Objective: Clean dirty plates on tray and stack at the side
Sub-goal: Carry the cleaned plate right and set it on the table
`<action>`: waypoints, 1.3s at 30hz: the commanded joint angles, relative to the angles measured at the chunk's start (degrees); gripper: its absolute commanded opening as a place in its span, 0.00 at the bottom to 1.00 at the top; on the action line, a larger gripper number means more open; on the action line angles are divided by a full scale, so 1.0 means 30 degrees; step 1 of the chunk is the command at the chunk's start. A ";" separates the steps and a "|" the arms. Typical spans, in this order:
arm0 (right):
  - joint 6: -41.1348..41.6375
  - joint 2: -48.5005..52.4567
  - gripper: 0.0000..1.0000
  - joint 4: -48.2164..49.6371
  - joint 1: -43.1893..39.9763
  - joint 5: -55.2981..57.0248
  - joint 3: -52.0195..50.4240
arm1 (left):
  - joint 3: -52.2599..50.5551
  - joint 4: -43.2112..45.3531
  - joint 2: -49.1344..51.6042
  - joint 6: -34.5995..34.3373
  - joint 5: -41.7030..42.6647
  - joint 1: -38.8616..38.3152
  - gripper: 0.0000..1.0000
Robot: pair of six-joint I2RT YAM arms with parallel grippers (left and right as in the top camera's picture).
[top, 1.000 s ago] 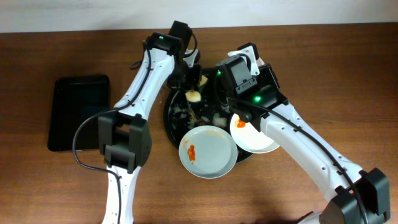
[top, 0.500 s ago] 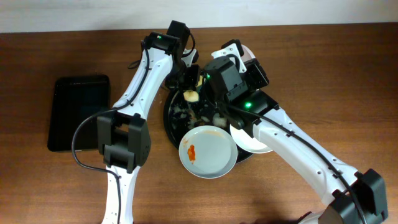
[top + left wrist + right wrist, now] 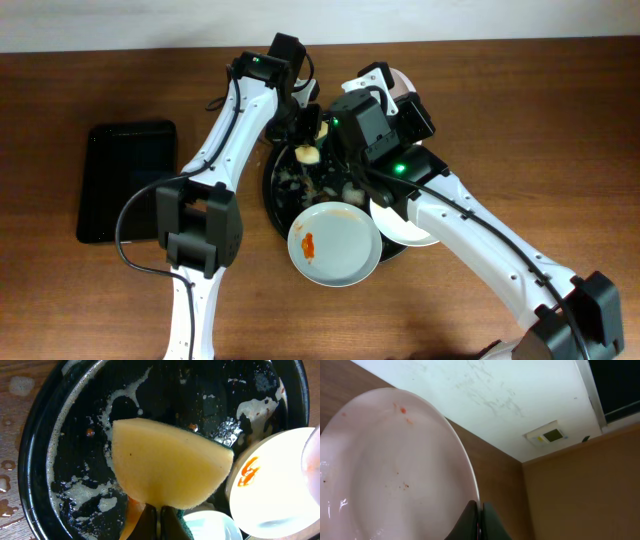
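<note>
Plates number three, all round, shallow and smooth. One pale bluish plate (image 3: 335,243) lies at the 6 o'clock edge of the tray (image 3: 272,195), overhanging its rim, with a red-orange smear on its 9 o'clock side. A white plate (image 3: 408,228) sits at the tray's 4 o'clock, partly under the right arm (image 3: 480,240); the left wrist view shows an orange smear on it. The third plate (image 3: 385,475) is off the tray, tilted up on edge at the tray's 1 o'clock, glossy and wet with a few red specks. The right hand (image 3: 479,519) pinches its rim, fingers pressed onto it. The tray is round and glossy black, with a raised rim, streaked with whitish foam (image 3: 80,492). The left hand (image 3: 159,516) pinches a soft yellow sponge (image 3: 170,465), bent into a half-moon, over the tray's 10 to 11 o'clock part. The wooden table (image 3: 100,300) also carries a black rectangular tray (image 3: 128,180) at 9 o'clock.
</note>
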 commanded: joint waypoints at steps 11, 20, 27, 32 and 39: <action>0.8502 -0.0656 0.04 -0.5326 -0.4699 -0.9267 0.1137 | -0.0087 -0.0117 -0.0109 0.0321 -0.0109 0.0015 0.00; 0.9872 -0.1370 0.04 -0.7191 -1.2276 -1.7937 0.2346 | -0.0087 -0.0138 -0.0109 0.0313 -0.0058 0.0015 0.00; 1.1504 -0.0481 0.04 -0.7264 -1.9271 -2.0072 0.2324 | -0.0095 -0.0182 -0.0109 0.0313 -0.0044 0.0007 0.00; 1.2196 0.0976 0.05 -0.6674 -2.1974 -1.9992 0.2302 | -0.0087 -0.0306 -0.0109 0.0313 -0.0036 0.0007 0.00; 1.2196 0.4269 0.05 -0.4051 -2.4108 -1.9919 0.2302 | -0.0087 -0.0291 -0.0109 0.0335 0.0707 0.0007 0.00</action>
